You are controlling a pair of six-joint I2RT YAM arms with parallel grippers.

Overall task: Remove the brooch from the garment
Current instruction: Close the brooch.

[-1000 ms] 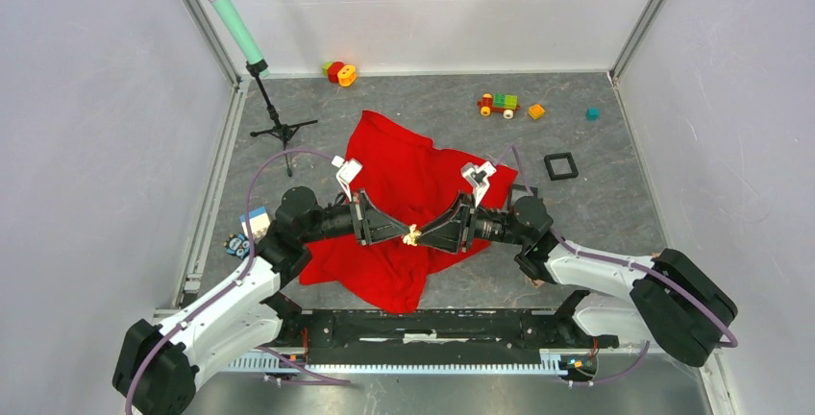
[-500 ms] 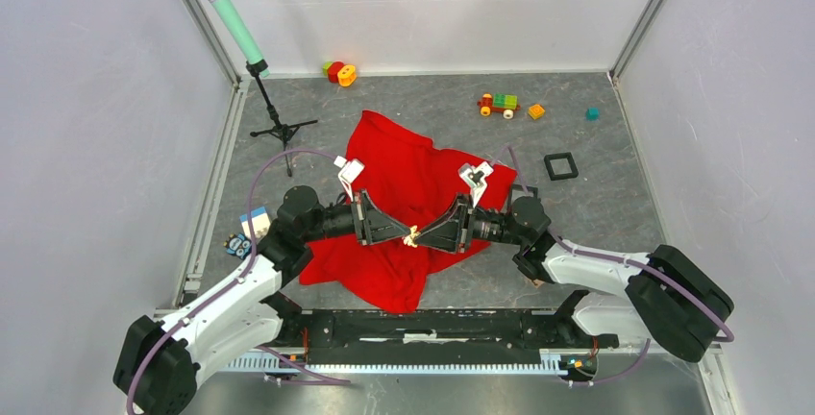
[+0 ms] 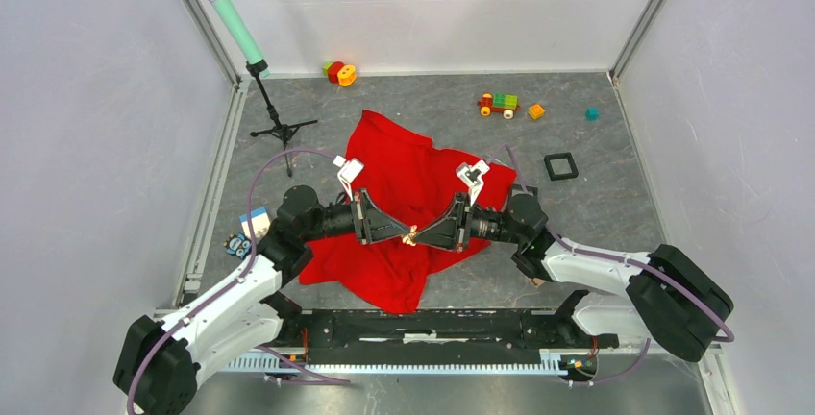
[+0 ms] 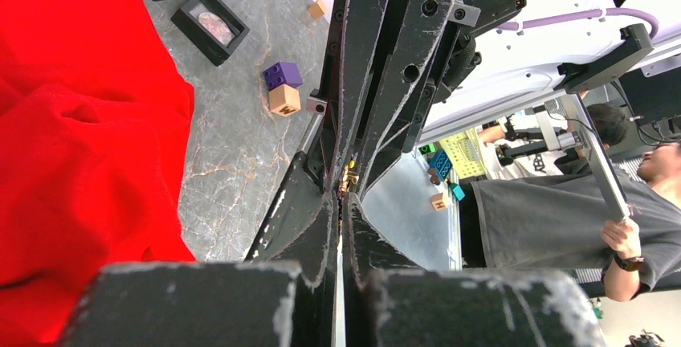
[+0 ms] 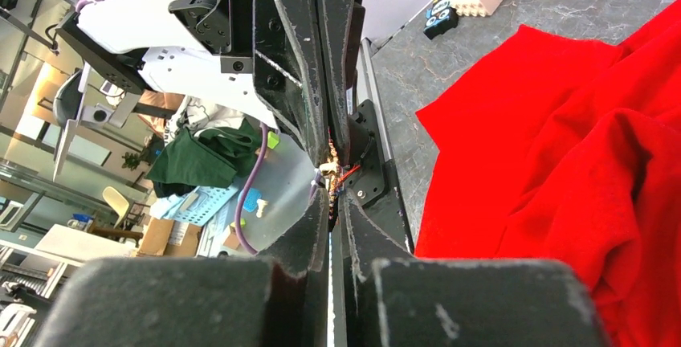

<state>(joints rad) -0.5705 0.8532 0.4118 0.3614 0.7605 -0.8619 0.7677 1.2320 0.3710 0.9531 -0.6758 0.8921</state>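
Top external view: brooch (image 3: pixel 411 234) held over garment (image 3: pixel 399 170) middle.
Left gripper (image 3: pixel 405 232): pinching brooch.
Right gripper (image 3: pixel 419 236): pinching it too.
Advice: part slowly, without snagging garment.

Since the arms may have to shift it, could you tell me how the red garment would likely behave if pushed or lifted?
The garment probably flops and drapes when lifted: it lies in soft folds. Pushed, it would likely bunch up rather than slide whole, judging by its rumpled edges. It looks light for its spread.
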